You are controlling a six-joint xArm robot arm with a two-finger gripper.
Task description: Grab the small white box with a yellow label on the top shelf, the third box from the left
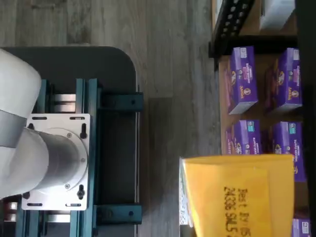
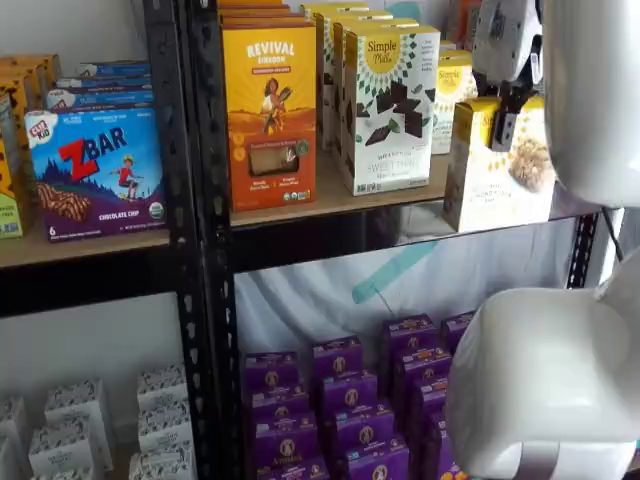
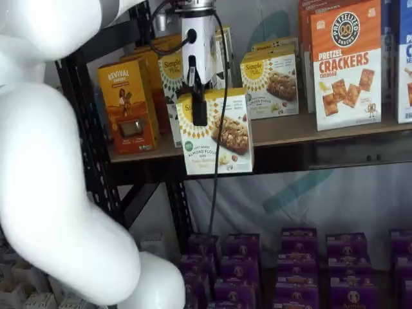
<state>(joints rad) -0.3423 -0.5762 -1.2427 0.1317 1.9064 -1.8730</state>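
My gripper (image 3: 200,111) is shut on the small white box (image 3: 222,135), a short cream Simple Mills carton with a yellow top. It holds the box upright, in front of the top shelf (image 3: 302,132) and clear of the row. One black finger lies against the box's front face. In a shelf view the gripper (image 2: 505,125) and the box (image 2: 495,175) show at the right end of the shelf board (image 2: 330,205). The wrist view shows the box's yellow top (image 1: 242,197) with a printed date.
An orange Revival box (image 2: 268,110) and a taller Simple Mills box (image 2: 390,105) stand left of the held box. Another small Simple Mills carton (image 3: 270,80) and pretzel crackers (image 3: 347,61) stand on the shelf. Purple boxes (image 3: 296,264) fill the lower level. My white arm (image 3: 51,161) fills the left.
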